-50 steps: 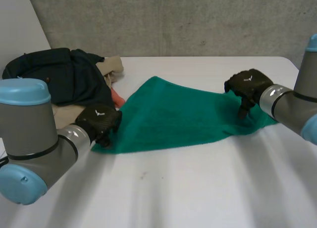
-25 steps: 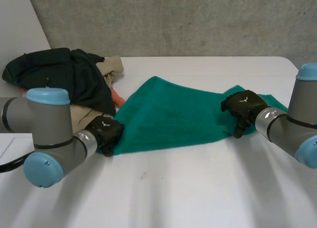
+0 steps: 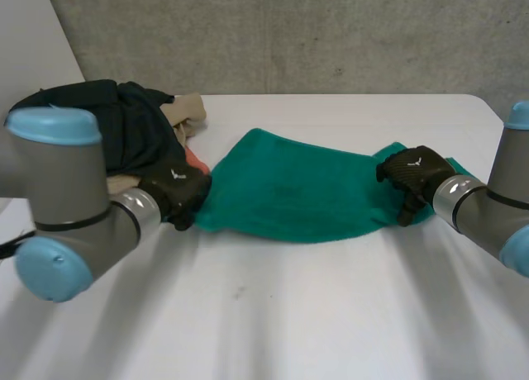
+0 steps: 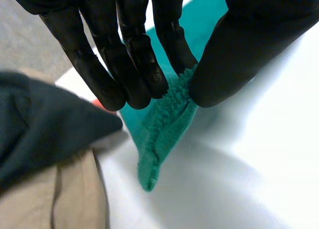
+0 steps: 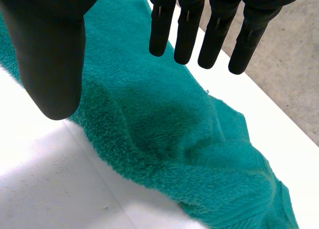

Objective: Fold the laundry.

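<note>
A wide white surface (image 3: 331,314), smooth and flat, under everything. Across its middle, a green towel (image 3: 297,194): soft and fuzzy, long from left to right, bumpy with a few folds, rounded along its near edge. At the far left, a big heap of clothes: a dark cloth (image 3: 124,124) on top, floppy and crumpled, and a tan cloth (image 3: 186,111) peeking out beside it. A small orange bit (image 3: 195,159) between the heap and the towel's left end.

Two thick grey arms with light-blue caps, one from each side.

At the towel's left end, just beside the heap, the left robot hand (image 3: 178,190), black and smooth. Closed to a narrow pinch: fingers (image 4: 149,74) pressed toward the thumb (image 4: 234,64), with the fuzzy left corner of the towel squeezed between them. Below the pinch, a pointy tip of towel hanging free above the surface, near the tan cloth.

At the towel's right end, the right robot hand (image 3: 413,169). Spread wide: fingers (image 5: 184,25) straight and side by side, thumb (image 5: 50,55) well away from them, nothing squeezed. Wrinkled green towel under the palm, by the near edge. Touching the towel or just above it: cannot tell.
</note>
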Motion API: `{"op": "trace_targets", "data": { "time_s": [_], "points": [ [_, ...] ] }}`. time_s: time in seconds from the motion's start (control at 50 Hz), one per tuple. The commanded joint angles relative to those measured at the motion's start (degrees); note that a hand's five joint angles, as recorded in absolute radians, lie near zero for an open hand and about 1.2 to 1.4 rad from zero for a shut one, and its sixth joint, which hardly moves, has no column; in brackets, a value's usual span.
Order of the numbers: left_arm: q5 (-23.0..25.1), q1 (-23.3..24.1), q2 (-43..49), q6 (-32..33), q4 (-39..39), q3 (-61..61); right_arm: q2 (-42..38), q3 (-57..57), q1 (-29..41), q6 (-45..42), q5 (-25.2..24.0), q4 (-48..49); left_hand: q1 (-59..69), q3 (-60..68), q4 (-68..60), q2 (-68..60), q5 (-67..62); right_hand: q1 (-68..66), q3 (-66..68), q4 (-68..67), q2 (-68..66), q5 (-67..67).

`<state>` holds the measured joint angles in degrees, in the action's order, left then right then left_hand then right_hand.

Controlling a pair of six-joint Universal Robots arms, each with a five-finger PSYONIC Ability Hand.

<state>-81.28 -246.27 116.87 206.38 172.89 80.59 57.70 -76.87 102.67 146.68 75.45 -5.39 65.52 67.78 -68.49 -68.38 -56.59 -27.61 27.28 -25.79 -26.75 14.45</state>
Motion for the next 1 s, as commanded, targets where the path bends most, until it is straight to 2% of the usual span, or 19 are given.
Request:
{"op": "trace_targets", "data": {
  "time_s": [0.02, 0.12, 0.26, 0.32, 0.34, 0.36, 0.38, 0.44, 0.48, 0.52, 0.54, 0.64, 0.78, 0.9, 0.92, 0.94, 0.96, 0.98, 1.0],
  "points": [
    [1.0, 0.6, -11.7, -4.8, -2.7, 1.4, 2.5, 1.0, -0.6, -0.7, -0.2, -3.0, 14.5, 12.2, -11.5, -11.6, -13.4, 4.1, -3.8, 2.3, 3.3, -1.0],
    [1.5, 2.5, -20.8, -8.7, -4.4, -1.4, 2.7, 1.0, -0.4, 0.9, -0.8, -4.9, 14.5, 12.2, -11.5, -11.6, -13.4, 4.8, -4.5, 3.0, 4.0, -1.7],
    [1.6, 6.4, -23.0, -10.7, -7.0, -6.5, -2.2, 1.4, 2.4, 4.6, -2.3, -3.8, 14.5, 12.2, -11.5, -11.6, -13.4, 3.5, -3.2, 1.7, 2.6, -0.3],
    [0.3, 7.3, -22.9, -11.2, -8.2, -9.7, -5.0, 2.0, 3.8, 7.4, -2.5, -3.8, 14.5, 12.2, -11.5, -11.6, -13.4, -11.3, 11.6, -13.1, -12.1, 14.4],
    [-0.5, 7.6, -22.7, -11.3, -8.9, -11.2, -5.7, 2.3, 4.3, 8.4, -2.0, -3.5, 14.5, 12.2, -11.5, -11.6, -13.4, -31.5, 31.8, -33.3, -32.3, 34.6],
    [-0.9, 7.7, -22.7, -11.3, -9.2, -11.9, -5.9, 2.6, 4.3, 9.0, -1.5, -3.4, 14.5, 12.2, -11.5, -11.6, -13.4, -44.7, 45.0, -46.5, -45.5, 47.8],
    [-1.2, 7.8, -22.5, -11.4, -9.7, -12.5, -6.0, 2.9, 4.3, 9.4, -0.7, -3.5, 14.5, 12.2, -11.5, -11.6, -13.4, -52.3, 52.6, -54.1, -53.2, 55.5],
    [-2.4, 7.6, -22.7, -11.9, -11.9, -14.1, -2.7, 2.3, 2.5, 11.1, 5.2, -4.0, 14.5, 12.2, -11.5, -11.6, -13.4, -52.4, 52.7, -54.2, -53.3, 55.5],
    [-2.7, 7.4, -22.7, -12.1, -13.2, -13.8, 3.6, 1.8, 0.4, 9.9, 5.4, -3.1, 14.5, 12.2, -11.5, -11.6, -13.4, -52.4, 52.7, -54.2, -53.3, 55.5],
    [-2.6, 7.1, -23.1, -12.1, -14.0, -13.4, 7.8, 2.5, -1.2, 8.4, 3.7, -3.0, 14.5, 12.2, -11.5, -11.6, -13.4, -52.4, 52.7, -54.2, -53.3, 55.5],
    [-2.3, 6.8, -23.6, -12.1, -14.6, -12.7, 10.4, 4.2, -2.6, 6.7, 0.3, -3.1, 14.5, 12.2, -11.5, -11.6, -13.4, -52.4, 52.7, -54.2, -53.3, 55.5],
    [-1.1, 6.5, -26.3, -12.1, -16.0, -9.4, 10.0, 12.8, -3.8, 5.5, -10.7, -4.5, 14.5, 12.2, -11.5, -11.6, -13.4, -52.4, 52.7, -54.2, -53.3, 55.5],
    [0.0, 5.8, -29.2, -12.1, -15.9, -3.4, -4.9, 27.3, 0.8, -1.6, -18.0, -1.2, 14.5, 12.2, -11.5, -11.6, -13.4, -52.4, 52.7, -54.2, -53.3, 55.5],
    [-0.3, 6.0, -29.2, -12.7, -15.3, -2.6, -17.0, 34.5, 4.6, -8.2, -23.8, 1.3, 14.5, 12.2, -11.5, -11.6, -13.4, -52.4, 52.7, -54.2, -53.3, 55.5],
    [-0.3, 6.1, -29.1, -12.9, -15.3, -2.8, -18.4, 34.9, 5.3, -8.6, -23.9, 1.7, 14.5, 12.2, -11.5, -11.6, -13.4, -42.0, 42.4, -43.9, -42.9, 45.2],
    [-0.4, 6.1, -29.0, -13.5, -15.3, -3.2, -20.6, 35.8, 6.0, -9.1, -23.5, 2.1, 14.5, 12.2, -11.5, -11.6, -13.4, -9.3, 9.6, -11.1, -10.2, 12.5],
    [-0.5, 6.3, -28.9, -13.8, -15.3, -3.3, -21.4, 36.3, 6.1, -9.1, -23.0, 2.4, 14.5, 12.2, -11.5, -11.6, -13.4, 5.2, -4.9, 3.4, 4.3, -2.0],
    [-0.5, 6.4, -28.9, -14.1, -15.3, -3.6, -21.9, 36.6, 6.1, -9.0, -22.1, 2.6, 14.5, 12.2, -11.5, -11.6, -13.4, 16.0, -15.7, 14.2, 15.1, -12.8],
    [-0.5, 6.6, -28.7, -14.3, -15.3, -3.9, -22.0, 37.0, 6.1, -8.8, -20.8, 2.7, 14.5, 12.2, -11.5, -11.6, -13.4, 17.6, -17.3, 15.8, 16.7, -14.5]
  ]
}}
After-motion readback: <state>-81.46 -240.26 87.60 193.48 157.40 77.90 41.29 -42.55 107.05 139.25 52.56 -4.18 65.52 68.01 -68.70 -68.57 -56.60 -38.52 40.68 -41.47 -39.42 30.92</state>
